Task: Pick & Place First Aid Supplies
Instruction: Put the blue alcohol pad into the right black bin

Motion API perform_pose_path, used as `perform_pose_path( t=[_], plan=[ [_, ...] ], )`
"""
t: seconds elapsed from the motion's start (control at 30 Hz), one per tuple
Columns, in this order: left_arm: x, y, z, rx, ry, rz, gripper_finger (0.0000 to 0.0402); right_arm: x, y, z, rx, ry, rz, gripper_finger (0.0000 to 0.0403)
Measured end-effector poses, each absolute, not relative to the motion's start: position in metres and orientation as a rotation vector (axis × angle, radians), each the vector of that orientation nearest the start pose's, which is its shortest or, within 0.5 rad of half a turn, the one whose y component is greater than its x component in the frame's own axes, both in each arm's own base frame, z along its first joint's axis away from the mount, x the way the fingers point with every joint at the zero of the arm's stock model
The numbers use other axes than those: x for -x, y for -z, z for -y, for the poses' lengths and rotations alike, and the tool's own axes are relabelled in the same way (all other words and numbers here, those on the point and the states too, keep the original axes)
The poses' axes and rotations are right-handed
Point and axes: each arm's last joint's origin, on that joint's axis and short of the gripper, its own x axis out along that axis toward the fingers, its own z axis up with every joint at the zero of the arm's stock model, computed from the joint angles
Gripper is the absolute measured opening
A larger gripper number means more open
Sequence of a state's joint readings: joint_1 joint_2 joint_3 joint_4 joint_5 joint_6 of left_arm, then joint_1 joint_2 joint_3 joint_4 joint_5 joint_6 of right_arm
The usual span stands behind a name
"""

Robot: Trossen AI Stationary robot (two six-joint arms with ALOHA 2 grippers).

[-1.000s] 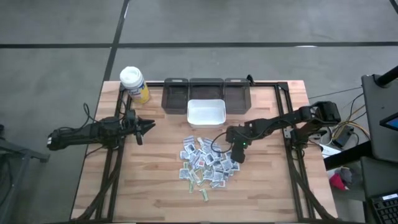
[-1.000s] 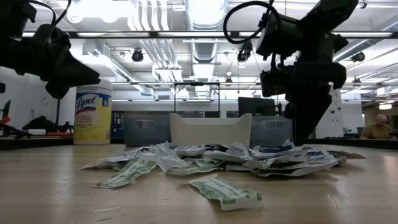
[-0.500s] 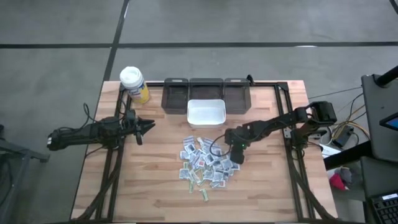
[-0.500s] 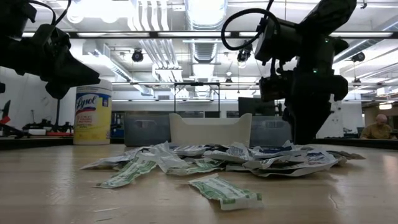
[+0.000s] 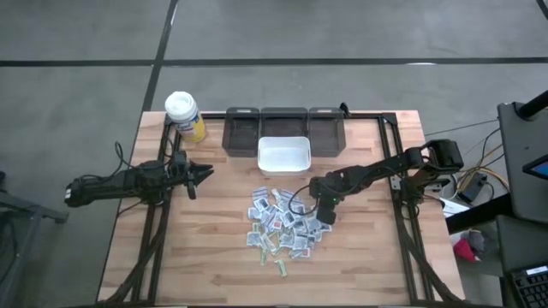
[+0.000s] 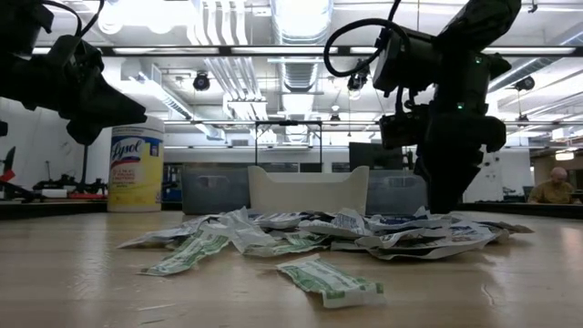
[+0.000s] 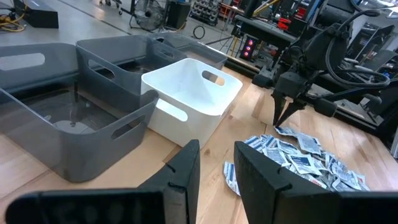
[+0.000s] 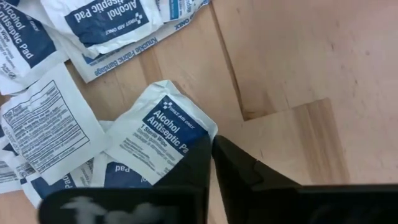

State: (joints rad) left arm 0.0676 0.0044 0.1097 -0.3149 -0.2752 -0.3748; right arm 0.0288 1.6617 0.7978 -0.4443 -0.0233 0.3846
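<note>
Near edge of the table (image 5: pixel 205 265): a lone green-printed strip (image 6: pixel 330 281) lies apart from the rest, just in front of the pile of packets (image 5: pixel 284 224). The pile sits at mid-table, packets overlapping, white with blue, red or green print.

Right side of the pile: the right gripper (image 5: pixel 324 216) points down at the pile's edge. Its fingers (image 8: pixel 239 168) are pressed together, tips at the corner of an alcohol-wipe packet (image 8: pixel 160 132) that lies on the wood; whether that corner is pinched between them cannot be told.

Left side of the table: the left gripper (image 5: pixel 204 174) hovers above the wood, well apart from the pile, its fingers (image 7: pixel 258 174) parted and holding nothing.

Beyond the pile: a white bin (image 5: pixel 284 155) stands just in front of a row of three grey bins (image 5: pixel 284 125) at the far edge.

Far left corner: a yellow bottle (image 5: pixel 185 115) with a white cap stands upright.
</note>
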Motion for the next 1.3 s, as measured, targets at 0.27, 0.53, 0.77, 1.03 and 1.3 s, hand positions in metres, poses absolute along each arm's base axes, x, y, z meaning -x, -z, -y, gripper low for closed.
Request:
perform_pose_path(
  t=[0.27,0.53,0.77,1.03,1.3],
  plan=[
    [-0.086,-0.17,-0.014,0.348,-0.376,-0.143,0.0094,-0.276,-0.145,-0.006,-0.321,0.224,-1.228,0.0008],
    [-0.086,-0.17,-0.014,0.348,-0.376,-0.142,0.0094,-0.279,-0.193,-0.005,-0.325,0.161,-1.085,0.0008],
    [-0.086,-0.17,-0.014,0.348,-0.376,-0.142,0.0094,-0.275,-0.228,-0.004,-0.356,-0.028,-0.973,0.0008],
    [-0.086,-0.17,-0.014,0.347,-0.376,-0.142,0.0094,-0.278,-0.259,0.001,-0.477,-0.307,-0.739,0.0008],
    [-0.086,-0.17,-0.014,0.347,-0.376,-0.142,0.0094,-0.295,-0.298,-0.001,-0.39,-0.524,-0.321,0.0008]
  ],
)
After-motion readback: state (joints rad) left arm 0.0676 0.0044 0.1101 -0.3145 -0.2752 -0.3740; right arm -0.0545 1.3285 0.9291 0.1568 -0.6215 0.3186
